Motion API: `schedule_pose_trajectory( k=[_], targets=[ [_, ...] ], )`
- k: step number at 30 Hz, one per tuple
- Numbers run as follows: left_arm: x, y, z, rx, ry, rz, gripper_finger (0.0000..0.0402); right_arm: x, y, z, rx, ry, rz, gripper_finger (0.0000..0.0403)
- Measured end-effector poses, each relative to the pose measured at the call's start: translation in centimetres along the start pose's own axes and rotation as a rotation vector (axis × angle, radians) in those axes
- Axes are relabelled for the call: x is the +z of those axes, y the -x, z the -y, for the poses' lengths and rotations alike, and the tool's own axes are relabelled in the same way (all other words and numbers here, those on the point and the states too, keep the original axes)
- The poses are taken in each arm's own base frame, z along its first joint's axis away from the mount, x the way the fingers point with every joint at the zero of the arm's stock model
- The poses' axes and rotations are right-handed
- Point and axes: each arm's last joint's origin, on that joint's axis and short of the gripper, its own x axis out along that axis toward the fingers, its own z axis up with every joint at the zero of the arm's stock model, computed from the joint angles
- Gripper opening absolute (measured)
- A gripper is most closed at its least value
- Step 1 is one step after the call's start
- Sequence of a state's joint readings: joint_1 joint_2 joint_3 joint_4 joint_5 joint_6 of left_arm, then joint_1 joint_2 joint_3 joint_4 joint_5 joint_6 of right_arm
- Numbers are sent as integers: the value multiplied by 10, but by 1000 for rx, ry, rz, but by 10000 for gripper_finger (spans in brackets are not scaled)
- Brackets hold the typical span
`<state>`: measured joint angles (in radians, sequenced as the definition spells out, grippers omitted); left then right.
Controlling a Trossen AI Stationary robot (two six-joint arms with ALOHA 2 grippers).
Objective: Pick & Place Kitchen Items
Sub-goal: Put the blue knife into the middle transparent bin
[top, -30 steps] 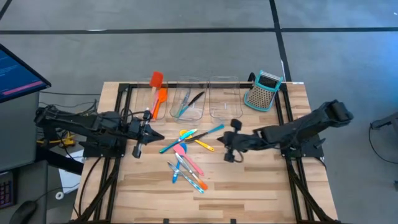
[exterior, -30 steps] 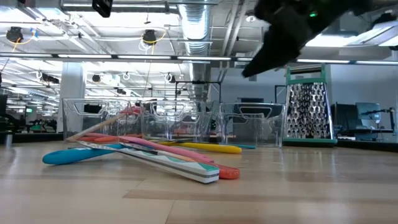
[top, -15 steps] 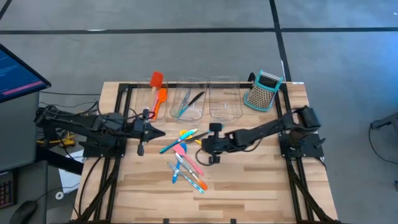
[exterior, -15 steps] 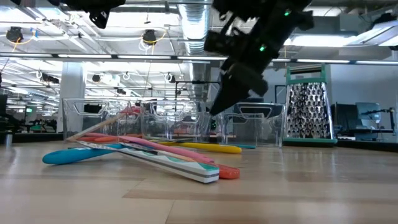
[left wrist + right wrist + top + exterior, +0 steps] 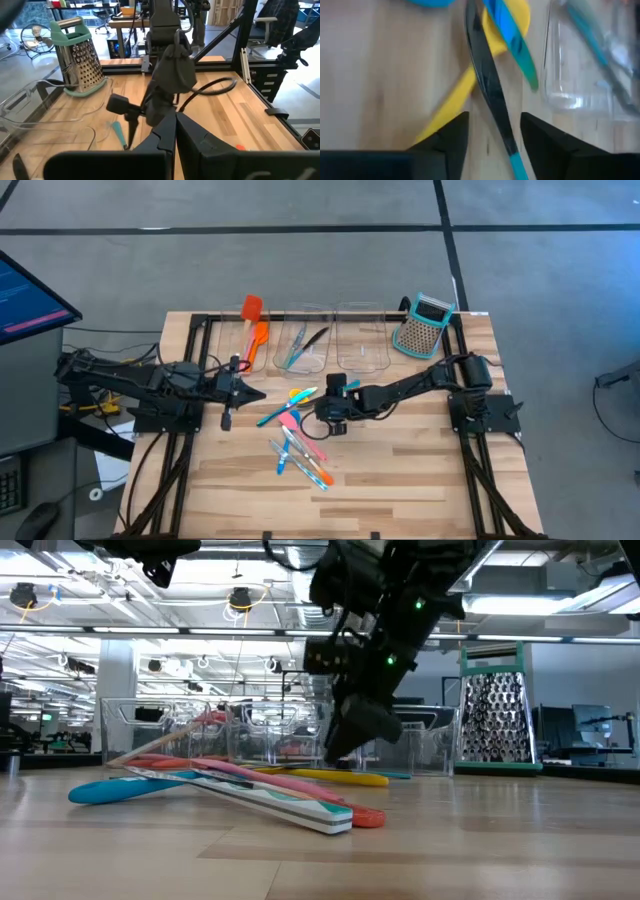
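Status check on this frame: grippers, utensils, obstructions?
Right gripper open, low over the teal-handled utensil and yellow spoon. Left gripper shut, waiting at table's left. Nothing in the way.

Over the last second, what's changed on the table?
The right end effector swept in from the table's right side toward the middle and came down over the loose utensils, its fingers opening around a teal-and-black utensil beside a yellow spoon. Nothing is gripped yet. The left end effector stayed shut on the left; the pile, bins and grater kept their places.
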<state>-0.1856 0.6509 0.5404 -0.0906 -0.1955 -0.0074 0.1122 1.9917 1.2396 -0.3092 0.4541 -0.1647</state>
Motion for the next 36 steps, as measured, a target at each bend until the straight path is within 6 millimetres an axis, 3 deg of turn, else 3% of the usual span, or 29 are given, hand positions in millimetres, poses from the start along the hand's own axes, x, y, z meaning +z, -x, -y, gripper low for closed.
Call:
schedule_pose_trajectory(
  k=[7,18,27,36],
  targets=[
    [0,0,0,0,0,0,1,-10,-11,14,-1,14,-72,220],
    [0,0,0,0,0,-1,1,-13,-18,35,51,-37,-67,197],
    [-1,0,0,1,-1,-9,1,-14,-18,34,68,-12,-74,178],
    [-4,0,0,4,-7,-40,1,-15,-14,19,-11,-2,-107,196]
  ],
)
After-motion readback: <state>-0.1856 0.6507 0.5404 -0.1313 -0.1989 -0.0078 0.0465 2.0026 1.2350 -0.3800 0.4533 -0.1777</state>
